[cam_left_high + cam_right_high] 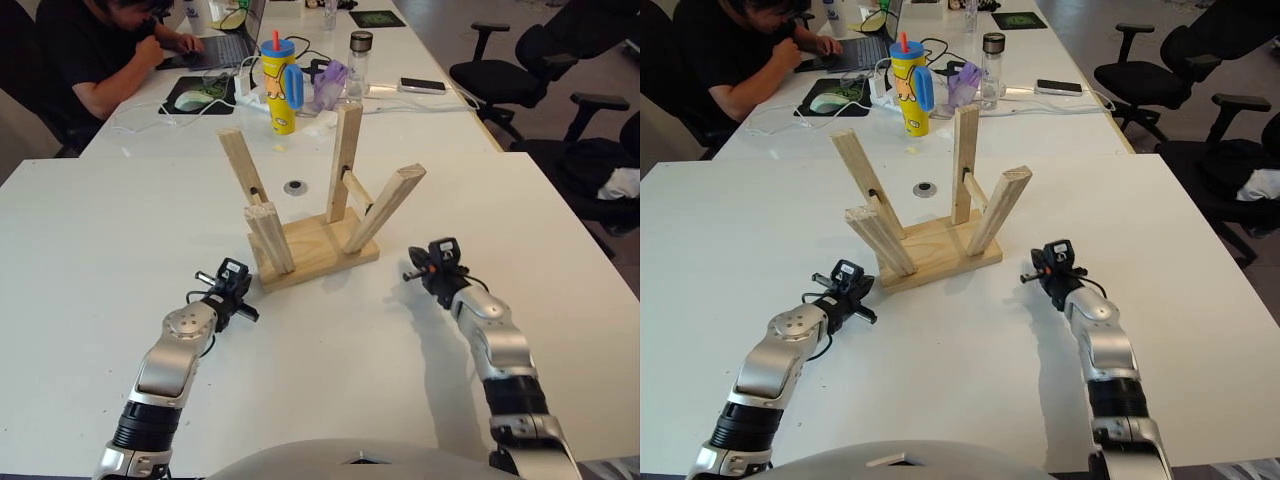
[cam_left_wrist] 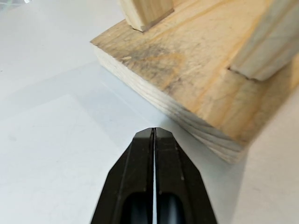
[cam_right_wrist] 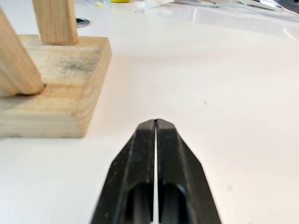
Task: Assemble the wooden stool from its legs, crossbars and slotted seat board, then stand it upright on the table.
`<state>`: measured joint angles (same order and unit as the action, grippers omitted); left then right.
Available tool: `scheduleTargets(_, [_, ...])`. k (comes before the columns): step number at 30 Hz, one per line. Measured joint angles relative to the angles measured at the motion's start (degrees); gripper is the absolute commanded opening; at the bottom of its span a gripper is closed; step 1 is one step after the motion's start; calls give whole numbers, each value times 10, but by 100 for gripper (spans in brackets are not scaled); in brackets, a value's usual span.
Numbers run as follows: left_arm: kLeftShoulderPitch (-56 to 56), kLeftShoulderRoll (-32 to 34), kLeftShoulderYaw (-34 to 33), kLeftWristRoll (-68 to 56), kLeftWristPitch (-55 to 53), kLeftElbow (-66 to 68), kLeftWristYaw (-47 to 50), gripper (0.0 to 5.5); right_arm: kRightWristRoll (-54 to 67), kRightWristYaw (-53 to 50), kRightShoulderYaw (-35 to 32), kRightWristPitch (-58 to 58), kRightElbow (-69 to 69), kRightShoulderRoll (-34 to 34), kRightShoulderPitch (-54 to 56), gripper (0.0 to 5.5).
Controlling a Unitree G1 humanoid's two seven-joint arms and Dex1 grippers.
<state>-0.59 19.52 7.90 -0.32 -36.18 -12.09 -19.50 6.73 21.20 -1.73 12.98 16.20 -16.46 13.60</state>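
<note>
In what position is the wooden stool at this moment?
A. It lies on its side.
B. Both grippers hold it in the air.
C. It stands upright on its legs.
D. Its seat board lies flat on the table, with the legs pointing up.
D: the seat board rests flat on the table, and the legs rise up from it.
</note>
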Motion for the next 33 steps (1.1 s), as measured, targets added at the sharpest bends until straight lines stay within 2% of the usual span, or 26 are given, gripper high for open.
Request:
scheduleTargets(6, [-21,20,35,15,-26,-10,-24,5,-21,52,26,-103,228,15,117,0])
scheduleTargets(11, [-45,30,43,22,-19,18,-33,5,-16,149,47,-129,266,2,136,0])
scheduleTargets(14, [-42,33,36,14,-15,19,-45,5,3,179,49,-113,211,-13,96,0])
scheduleTargets(18, [-30,32,9,-31,-39,1,-65,5,36,188,48,-36,91,-32,28,0])
scheduleTargets(27, [-18,31,-93,-173,-205,-85,-77,5,112,187,47,234,-138,-88,-45,0])
scheduleTargets(33, [-28,42,-148,-248,-274,-150,-81,5,156,188,43,390,-242,-136,-61,0])
